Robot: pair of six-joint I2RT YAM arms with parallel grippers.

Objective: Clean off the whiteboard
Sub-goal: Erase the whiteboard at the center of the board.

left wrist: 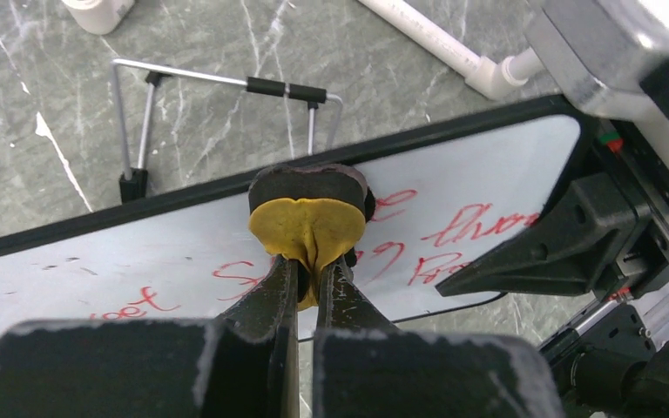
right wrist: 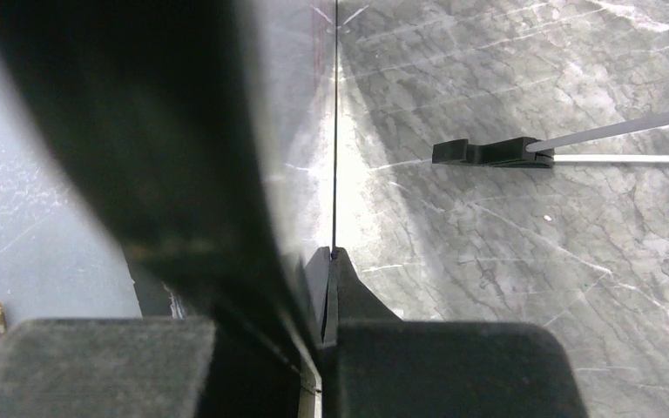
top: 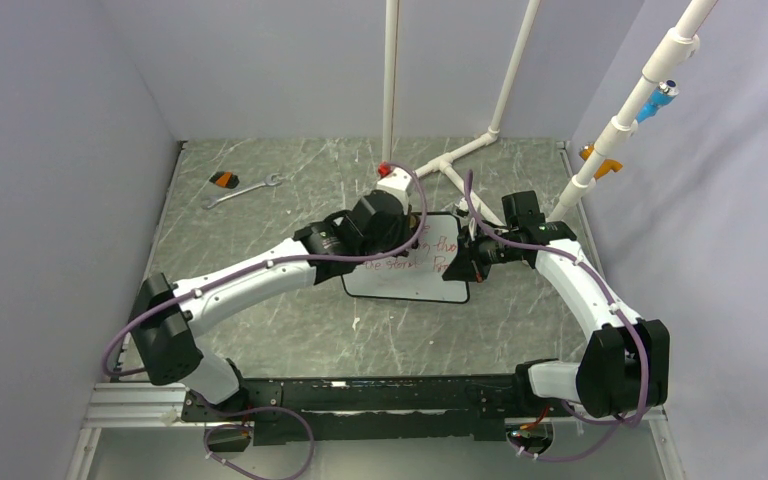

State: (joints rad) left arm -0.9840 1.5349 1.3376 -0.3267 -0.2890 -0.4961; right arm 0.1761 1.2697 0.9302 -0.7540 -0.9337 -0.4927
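1. Bare table (top: 280,335) lies open in front of the whiteboard (top: 400,282) and to its left.
2. White pipes (top: 457,158) stand just behind it, closing the far side.
3. A wrench (top: 243,190) lies well apart, far left.
4. The left arm (top: 250,275) and right arm (top: 580,280) crowd over the board.

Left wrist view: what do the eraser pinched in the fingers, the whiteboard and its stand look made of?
The eraser: soft yellow felt or foam, creased, on a dark backing. The whiteboard: smooth glossy white face, black frame, probably plastic. The stand: thin silvery wire, likely metal, with black sleeves.
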